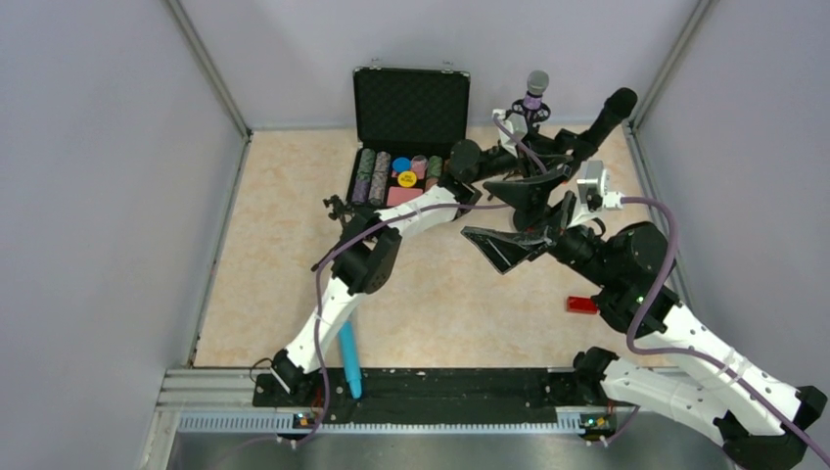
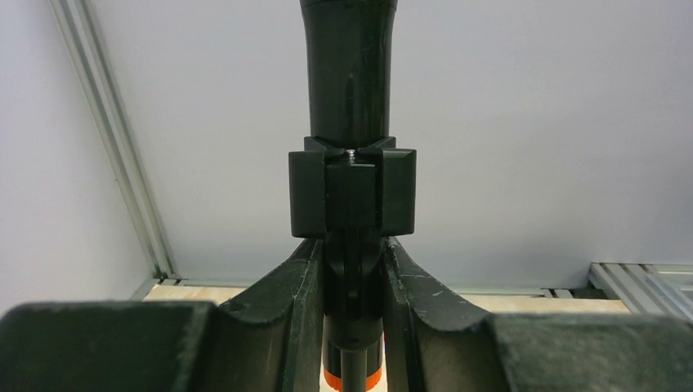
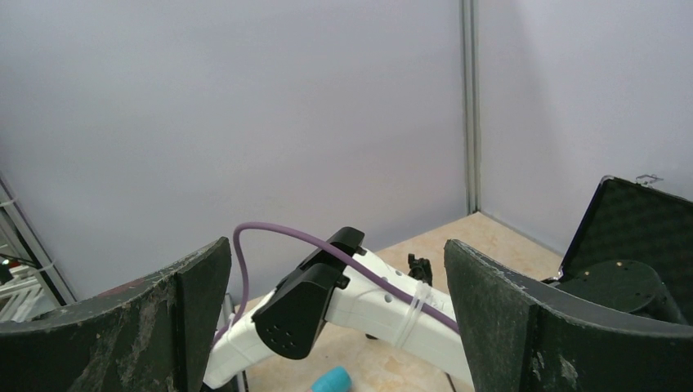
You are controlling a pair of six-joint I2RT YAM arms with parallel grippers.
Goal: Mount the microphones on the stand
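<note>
My left gripper (image 1: 517,157) (image 2: 352,255) is shut on the black microphone (image 1: 607,110) (image 2: 350,73), whose orange end (image 2: 352,379) shows below the fingers. A black clip (image 2: 352,192) wraps the microphone's body just above the fingertips. The glittery purple microphone with a silver grille (image 1: 534,88) stands upright in the stand (image 1: 517,117) at the back. The turquoise microphone (image 1: 349,360) (image 3: 331,380) lies on the table by the left arm's base. My right gripper (image 1: 519,220) (image 3: 337,261) hangs open and holds nothing, just in front of the left gripper.
An open black case (image 1: 411,103) (image 3: 633,224) with coloured chips stands at the back centre. A small red block (image 1: 581,305) lies on the table at the right, beside the right arm. Grey walls close in the table on three sides.
</note>
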